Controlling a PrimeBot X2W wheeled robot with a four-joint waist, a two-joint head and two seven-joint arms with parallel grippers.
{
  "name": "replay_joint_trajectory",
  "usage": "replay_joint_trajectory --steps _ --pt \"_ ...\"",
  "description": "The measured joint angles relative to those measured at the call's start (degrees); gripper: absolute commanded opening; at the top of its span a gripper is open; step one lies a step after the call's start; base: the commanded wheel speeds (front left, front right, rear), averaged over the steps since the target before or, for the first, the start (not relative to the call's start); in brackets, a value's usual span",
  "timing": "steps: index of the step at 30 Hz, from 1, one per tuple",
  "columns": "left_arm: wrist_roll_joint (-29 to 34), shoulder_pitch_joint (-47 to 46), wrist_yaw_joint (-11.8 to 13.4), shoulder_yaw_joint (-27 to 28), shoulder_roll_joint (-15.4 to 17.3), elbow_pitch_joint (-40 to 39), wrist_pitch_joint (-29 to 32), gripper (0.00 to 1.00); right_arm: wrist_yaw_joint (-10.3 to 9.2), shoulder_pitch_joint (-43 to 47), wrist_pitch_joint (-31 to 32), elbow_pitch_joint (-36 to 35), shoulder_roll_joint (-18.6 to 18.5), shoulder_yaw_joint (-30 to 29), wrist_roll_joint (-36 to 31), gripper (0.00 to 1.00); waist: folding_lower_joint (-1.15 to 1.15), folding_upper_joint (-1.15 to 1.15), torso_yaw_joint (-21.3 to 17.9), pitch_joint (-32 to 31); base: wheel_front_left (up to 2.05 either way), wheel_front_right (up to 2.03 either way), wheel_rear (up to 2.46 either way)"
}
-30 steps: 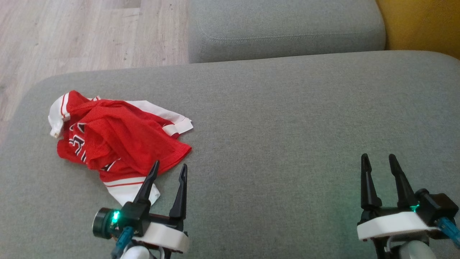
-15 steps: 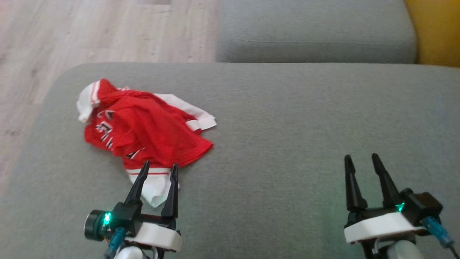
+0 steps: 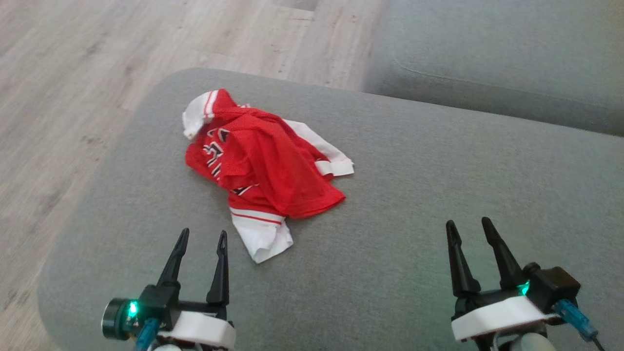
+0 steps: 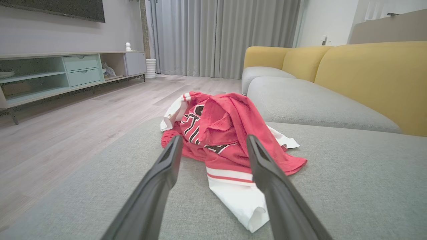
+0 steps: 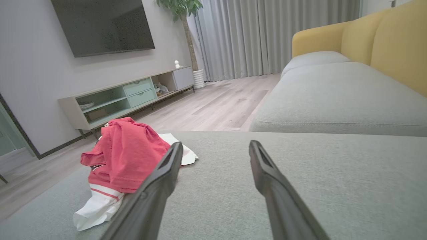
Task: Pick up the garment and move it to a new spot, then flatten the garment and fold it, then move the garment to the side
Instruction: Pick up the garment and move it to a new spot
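Red and white garment (image 3: 265, 170) lies crumpled on the grey seat cushion (image 3: 438, 185), toward its left end, not flattened. Its long axis runs diagonally, one white end far and left, the other white end nearest the robot. Left gripper (image 3: 203, 232) sits just short of that near end, slightly to its left, fingers spread wide, holding nothing. Right gripper (image 3: 468, 222) is well apart to the right, also wide and empty. Left arm is clearly nearer; pickup looks not yet begun.
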Motion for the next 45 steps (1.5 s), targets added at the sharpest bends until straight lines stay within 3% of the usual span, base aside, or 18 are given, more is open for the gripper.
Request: replay_joint_trajectory --steps 11,16,20,26,31,37,41,42,43,45 --pt "1.1 0.9 -0.5 1.1 0.0 -0.1 0.0 1.00 0.00 0.0 0.0 0.1 0.0 2.0 0.4 1.00 0.00 0.00 1.7 0.3 0.00 0.00 0.00" --pt "2.0 -0.9 -2.1 1.3 0.6 0.1 0.0 1.00 0.00 -0.1 0.0 -0.1 0.0 1.9 0.8 1.00 0.00 0.00 0.6 1.8 0.00 0.00 0.00" --pt "3.0 -7.8 -4.6 -0.4 2.4 2.6 0.5 1.00 0.00 -0.5 0.0 -0.4 0.0 1.2 0.7 1.00 0.00 0.00 -0.7 3.7 0.00 0.00 0.00" --pt "3.0 -22.3 -7.0 -4.0 5.3 8.6 9.2 1.00 0.00 -3.3 0.0 -0.8 0.0 0.1 0.0 1.00 0.01 0.00 -2.9 7.5 0.00 0.00 0.00" --pt "-1.2 -31.6 -7.1 -4.4 7.4 14.8 15.5 1.00 0.00 -6.0 0.0 -1.0 -0.1 -0.2 -0.4 1.00 0.01 0.00 -5.7 10.6 0.00 0.00 0.00" --pt "-5.1 -37.1 -7.5 -7.9 10.5 22.4 23.1 1.00 0.00 -6.7 0.0 -0.9 -0.1 -0.6 -0.4 1.00 0.02 0.00 -9.3 13.1 0.00 0.00 0.00" --pt "-8.2 -37.2 -7.5 -11.0 11.4 24.3 25.0 1.00 0.00 -6.8 0.0 -0.8 -0.1 -0.7 -0.4 1.00 0.02 0.00 -10.6 13.6 0.00 0.00 0.00" --pt "-9.0 -37.2 -7.5 -12.0 11.8 24.8 25.5 0.36 0.00 -6.9 0.0 -0.8 -0.1 -0.7 -0.4 1.00 0.02 0.00 -10.8 13.6 0.00 0.00 0.00" --pt "-9.7 -37.2 -7.5 -12.9 12.2 25.0 25.5 0.00 0.00 -7.0 0.0 -0.8 -0.1 -0.7 -0.4 1.00 0.01 0.00 -11.1 13.6 0.00 0.00 0.00" --pt "-10.7 -37.2 -7.5 -13.9 13.0 25.0 24.3 0.00 0.00 -7.4 0.0 -0.8 -0.2 -0.8 -0.4 1.00 0.01 0.00 -11.3 13.4 0.00 0.00 0.00"
